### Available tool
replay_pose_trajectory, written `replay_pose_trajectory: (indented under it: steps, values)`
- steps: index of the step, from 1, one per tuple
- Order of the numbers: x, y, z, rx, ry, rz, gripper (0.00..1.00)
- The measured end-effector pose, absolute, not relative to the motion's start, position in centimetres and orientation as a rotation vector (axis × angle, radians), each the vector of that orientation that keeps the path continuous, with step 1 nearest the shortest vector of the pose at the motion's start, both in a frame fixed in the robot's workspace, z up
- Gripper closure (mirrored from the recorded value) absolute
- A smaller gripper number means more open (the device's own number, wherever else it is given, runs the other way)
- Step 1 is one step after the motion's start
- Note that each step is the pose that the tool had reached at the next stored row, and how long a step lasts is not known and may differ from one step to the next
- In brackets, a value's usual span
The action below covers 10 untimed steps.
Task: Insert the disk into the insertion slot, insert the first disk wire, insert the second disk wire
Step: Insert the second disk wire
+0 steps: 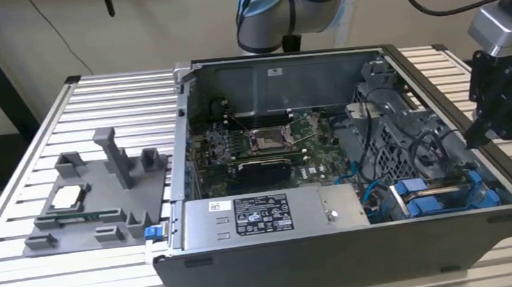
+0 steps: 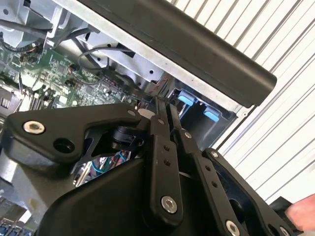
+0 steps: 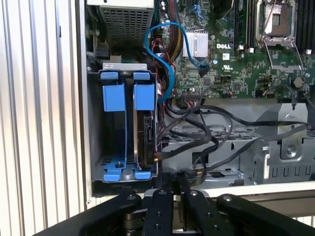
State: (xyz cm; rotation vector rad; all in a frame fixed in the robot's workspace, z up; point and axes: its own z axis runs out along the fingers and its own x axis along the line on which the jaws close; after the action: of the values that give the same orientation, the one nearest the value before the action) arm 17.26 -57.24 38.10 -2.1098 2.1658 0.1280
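The insertion slot (image 3: 96, 123) is the grey drive bay in the case corner, seen in the exterior view (image 1: 428, 201) at the case's front right. Two blue carriers stand in it side by side. The disk (image 3: 145, 135) sits on edge in one blue carrier, inside the bay. Black wires (image 3: 197, 132) loop beside the bay, and one runs to the disk's edge; I cannot tell whether it is plugged in. My gripper (image 1: 472, 140) hangs over the case's right wall, outside the bay, with its black fingers (image 2: 158, 123) nearly together and most likely something thin between them. Both wrist views show it (image 3: 171, 183).
A grey power-supply box (image 1: 262, 216) with a white sticker fills the case front. The motherboard (image 1: 266, 149) lies behind it. A blue cable (image 3: 167, 54) curls near the bay. A grey fixture (image 1: 94, 199) stands on the ribbed metal table (image 1: 26, 275) at the exterior view's left.
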Motion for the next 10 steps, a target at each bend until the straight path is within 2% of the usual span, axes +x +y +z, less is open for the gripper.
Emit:
replay_pose_trajectory:
  steps: [10]
  values:
    - [15.0, -57.2, 38.5, -2.099, 2.175, 0.127, 0.84]
